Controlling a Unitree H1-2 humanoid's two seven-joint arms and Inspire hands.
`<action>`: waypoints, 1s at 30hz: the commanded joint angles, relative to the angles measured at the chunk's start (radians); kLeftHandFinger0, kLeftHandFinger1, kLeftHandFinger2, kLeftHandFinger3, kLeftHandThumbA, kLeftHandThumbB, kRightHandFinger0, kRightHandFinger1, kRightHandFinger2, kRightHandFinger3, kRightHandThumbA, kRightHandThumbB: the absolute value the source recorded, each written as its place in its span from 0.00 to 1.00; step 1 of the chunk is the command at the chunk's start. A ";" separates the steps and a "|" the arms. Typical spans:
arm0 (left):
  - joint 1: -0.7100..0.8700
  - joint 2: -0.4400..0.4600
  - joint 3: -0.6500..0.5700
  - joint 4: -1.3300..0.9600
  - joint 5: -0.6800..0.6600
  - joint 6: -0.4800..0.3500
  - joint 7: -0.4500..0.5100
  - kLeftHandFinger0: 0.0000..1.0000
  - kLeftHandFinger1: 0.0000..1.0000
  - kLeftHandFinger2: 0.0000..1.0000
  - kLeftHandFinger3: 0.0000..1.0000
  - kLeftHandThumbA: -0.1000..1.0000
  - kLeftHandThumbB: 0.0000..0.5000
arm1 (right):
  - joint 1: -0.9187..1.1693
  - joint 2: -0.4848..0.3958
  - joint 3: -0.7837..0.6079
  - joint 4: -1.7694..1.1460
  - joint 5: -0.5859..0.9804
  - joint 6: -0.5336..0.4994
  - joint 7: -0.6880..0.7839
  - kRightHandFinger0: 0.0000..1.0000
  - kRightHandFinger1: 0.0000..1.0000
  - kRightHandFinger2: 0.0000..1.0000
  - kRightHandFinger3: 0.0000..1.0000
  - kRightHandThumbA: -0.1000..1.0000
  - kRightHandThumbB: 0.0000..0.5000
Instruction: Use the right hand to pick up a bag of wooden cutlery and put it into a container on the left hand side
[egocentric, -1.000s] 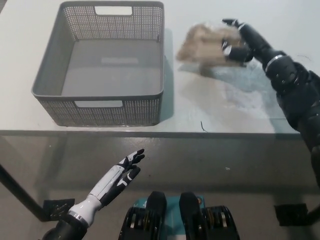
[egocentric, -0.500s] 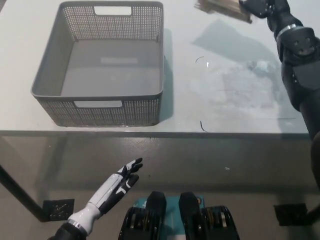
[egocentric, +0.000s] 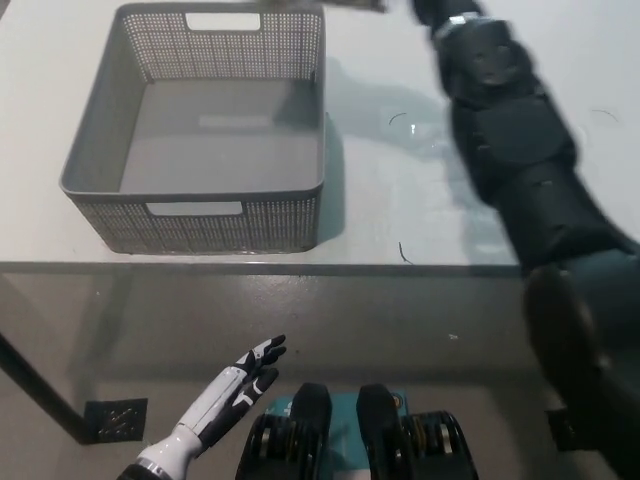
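Basket (egocentric: 190, 225) first: grey, mesh-sided, with a handle slot in the near wall and another in the far wall. It sits on the left part of the white table (egocentric: 400, 215), and we can see its bare bottom.

Over on the right, the black right arm (egocentric: 520, 160) comes in from the near right corner. It stretches diagonally across the table toward the far middle, passing just right of the basket. The right hand (egocentric: 428, 6) is nearly all cut off by the top edge of the picture. We only get a sliver of it past the wrist, but it's clamped on the bag.

Just left of that sliver there's a thin brownish strip right at the top edge, beyond the basket's far right corner. That looks like the bag (egocentric: 352, 4). Only a little of it shows, but it's held by the right hand, up in the air. It's outside the basket, that much we can see.

The white left hand (egocentric: 238, 382) hangs at the near left, about level with the table's near edge and over the floor. Its fingers are straight, slightly spread and pointing far-right, with nothing in them.

Small stuff: a dark squiggle (egocentric: 403, 252) on the table close to the near edge, right of the basket.
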 joint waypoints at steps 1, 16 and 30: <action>-0.015 0.002 -0.003 -0.018 0.008 -0.026 0.000 1.00 1.00 1.00 1.00 1.00 0.65 | -0.117 0.059 0.042 -0.006 0.000 -0.033 -0.049 0.00 0.40 0.76 0.70 0.00 0.37; -0.023 0.020 -0.024 -0.052 0.031 -0.006 -0.022 1.00 1.00 1.00 1.00 1.00 0.58 | -0.096 0.081 0.271 0.095 -0.120 0.012 -0.081 1.00 1.00 1.00 1.00 0.68 0.82; -0.039 0.020 -0.036 -0.016 0.051 -0.043 -0.019 1.00 1.00 1.00 1.00 1.00 0.59 | -0.071 0.022 0.289 0.072 -0.110 -0.006 -0.080 1.00 1.00 1.00 1.00 0.91 0.85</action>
